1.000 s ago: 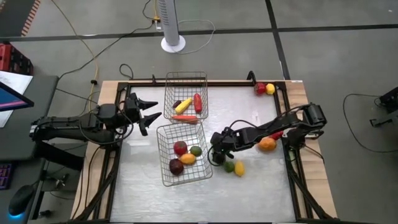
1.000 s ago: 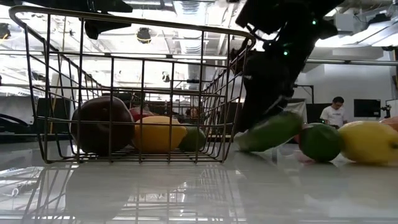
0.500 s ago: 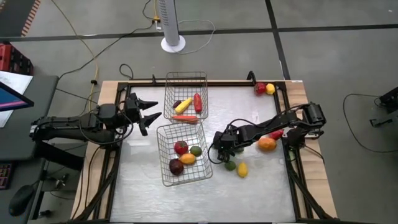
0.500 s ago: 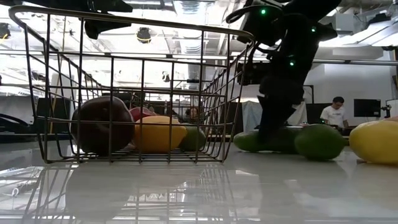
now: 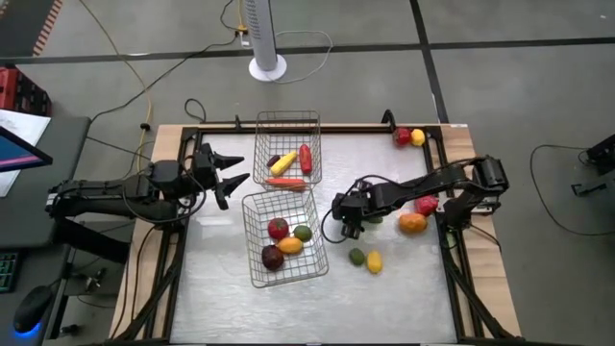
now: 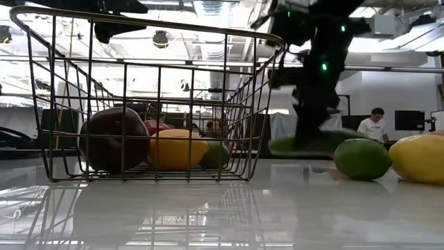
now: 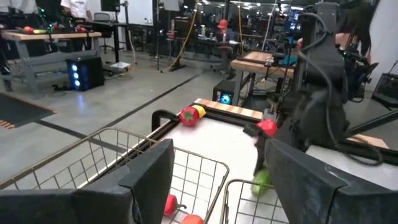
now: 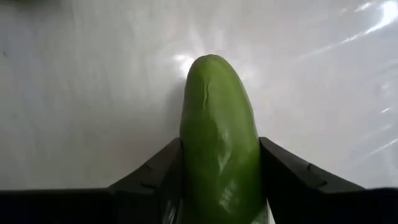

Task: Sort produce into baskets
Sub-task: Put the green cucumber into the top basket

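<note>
The white tabletop [image 5: 221,288] carries two wire baskets. The near basket [image 5: 252,272] holds a dark red fruit [image 5: 272,257], a red apple [image 5: 278,228], a yellow lemon [image 5: 289,245] and a green lime [image 5: 303,233]. The far basket [image 5: 260,130] holds a yellow piece [image 5: 282,163], a red pepper [image 5: 306,158] and an orange carrot [image 5: 284,181].

The right tool [image 5: 351,223] is clamped on a green cucumber [image 8: 219,149], which half a second ago lay on the tabletop and now hangs above it, just right of the near basket. A green lime [image 5: 356,256] and yellow lemon [image 5: 374,261] lie beside it.

The left tool [image 5: 231,172], fingers spread wide, waits left of the far basket.
</note>
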Robot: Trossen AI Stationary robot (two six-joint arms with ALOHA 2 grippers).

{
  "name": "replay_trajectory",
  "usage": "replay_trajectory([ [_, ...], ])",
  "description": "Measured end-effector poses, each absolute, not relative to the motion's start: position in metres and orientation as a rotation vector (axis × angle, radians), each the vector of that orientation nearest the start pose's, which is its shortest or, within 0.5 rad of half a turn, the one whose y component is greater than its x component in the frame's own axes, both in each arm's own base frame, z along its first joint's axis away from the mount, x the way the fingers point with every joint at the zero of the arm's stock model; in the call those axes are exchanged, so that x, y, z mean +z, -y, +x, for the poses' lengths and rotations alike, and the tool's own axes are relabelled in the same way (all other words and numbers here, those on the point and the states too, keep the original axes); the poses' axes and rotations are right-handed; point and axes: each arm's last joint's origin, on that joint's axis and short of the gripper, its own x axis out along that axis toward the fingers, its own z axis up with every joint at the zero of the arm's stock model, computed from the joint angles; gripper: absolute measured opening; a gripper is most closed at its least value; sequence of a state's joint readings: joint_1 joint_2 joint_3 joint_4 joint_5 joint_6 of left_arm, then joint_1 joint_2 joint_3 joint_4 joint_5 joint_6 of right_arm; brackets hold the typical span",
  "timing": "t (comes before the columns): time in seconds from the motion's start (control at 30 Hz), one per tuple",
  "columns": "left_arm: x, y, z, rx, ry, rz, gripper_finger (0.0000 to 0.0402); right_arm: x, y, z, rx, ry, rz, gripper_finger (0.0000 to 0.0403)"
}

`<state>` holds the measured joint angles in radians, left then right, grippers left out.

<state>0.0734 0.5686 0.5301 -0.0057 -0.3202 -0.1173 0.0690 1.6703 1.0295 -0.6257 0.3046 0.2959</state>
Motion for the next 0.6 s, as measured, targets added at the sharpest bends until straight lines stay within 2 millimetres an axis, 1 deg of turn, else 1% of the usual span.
replay_trajectory([
  [0.13,0.293,-0.020,0.139,0.409,-0.009,-0.098,0.0239,0.206,-0.004,0.311,-0.426,-1.093,-0.049,0.0212],
  [0.23,0.294,-0.020,0.139,0.432,-0.002,-0.096,0.0239,0.230,0.006,0.317,-0.461,-0.945,-0.098,0.0212],
  [0.3,0.294,-0.021,0.138,0.444,-0.002,-0.096,0.0239,0.242,0.012,0.321,-0.475,-0.851,-0.133,0.0212],
  [0.5,0.294,-0.021,0.138,0.446,-0.003,-0.095,0.0239,0.262,0.036,0.332,-0.542,-0.667,-0.224,0.0213],
  [0.6,0.294,-0.021,0.138,0.447,-0.006,-0.083,0.0239,0.265,0.047,0.341,-0.516,-0.589,-0.259,0.0213],
])
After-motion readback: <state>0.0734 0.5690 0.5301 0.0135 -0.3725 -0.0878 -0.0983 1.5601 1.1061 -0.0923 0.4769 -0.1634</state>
